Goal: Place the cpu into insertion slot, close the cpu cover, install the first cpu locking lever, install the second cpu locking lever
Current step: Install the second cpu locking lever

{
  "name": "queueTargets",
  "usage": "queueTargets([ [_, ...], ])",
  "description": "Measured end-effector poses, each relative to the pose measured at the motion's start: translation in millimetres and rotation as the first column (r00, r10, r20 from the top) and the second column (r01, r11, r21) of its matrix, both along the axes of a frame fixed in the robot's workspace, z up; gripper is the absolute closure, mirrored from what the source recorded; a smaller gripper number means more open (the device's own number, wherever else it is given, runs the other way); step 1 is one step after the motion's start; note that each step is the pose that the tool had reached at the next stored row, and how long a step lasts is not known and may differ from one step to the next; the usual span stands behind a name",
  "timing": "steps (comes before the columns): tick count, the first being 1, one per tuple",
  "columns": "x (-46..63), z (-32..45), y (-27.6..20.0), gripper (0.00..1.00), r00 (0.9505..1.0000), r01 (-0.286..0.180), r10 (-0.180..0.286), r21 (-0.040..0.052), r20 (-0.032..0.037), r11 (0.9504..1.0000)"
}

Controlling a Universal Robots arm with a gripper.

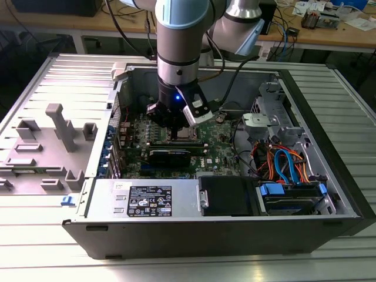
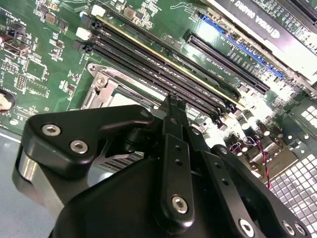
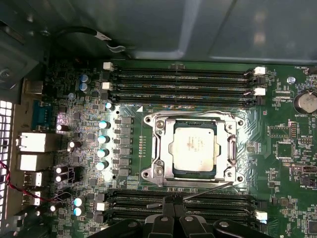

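Gripper (image 3: 171, 207), fingers together and apparently empty, beside a locking lever (image 3: 208, 188); a slip could scratch the seated cpu (image 3: 194, 145).

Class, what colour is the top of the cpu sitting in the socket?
Dull silver, clearest in the first wrist view: the cpu.

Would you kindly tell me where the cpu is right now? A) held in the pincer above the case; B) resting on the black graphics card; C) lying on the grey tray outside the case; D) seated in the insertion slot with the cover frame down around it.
D: in the first wrist view the cpu lies flat in the insertion slot, with the cpu cover framing it.
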State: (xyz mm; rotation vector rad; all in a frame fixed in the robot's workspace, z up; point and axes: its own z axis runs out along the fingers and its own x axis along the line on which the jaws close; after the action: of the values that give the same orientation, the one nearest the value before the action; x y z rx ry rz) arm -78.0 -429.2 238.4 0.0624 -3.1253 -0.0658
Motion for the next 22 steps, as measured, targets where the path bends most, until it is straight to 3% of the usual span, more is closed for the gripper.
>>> queueTargets([
  [8,0.0,-0.8,0.0,0.89,1.0000,0.000,0.000,0.0010,0.0000,1.0000],
  [14,0.0,-0.5,-3.3,0.89,1.0000,0.000,0.000,0.0098,-0.0002,1.0000],
  [17,0.2,-0.1,-4.0,0.89,1.0000,0.000,0.000,0.0248,-0.0006,0.9997],
  [19,0.2,-0.1,-5.0,0.89,1.0000,0.000,0.000,0.0397,-0.0013,0.9992],
  [22,0.2,-0.1,-11.9,0.89,1.0000,-0.001,0.001,0.0587,-0.0014,0.9983],
])
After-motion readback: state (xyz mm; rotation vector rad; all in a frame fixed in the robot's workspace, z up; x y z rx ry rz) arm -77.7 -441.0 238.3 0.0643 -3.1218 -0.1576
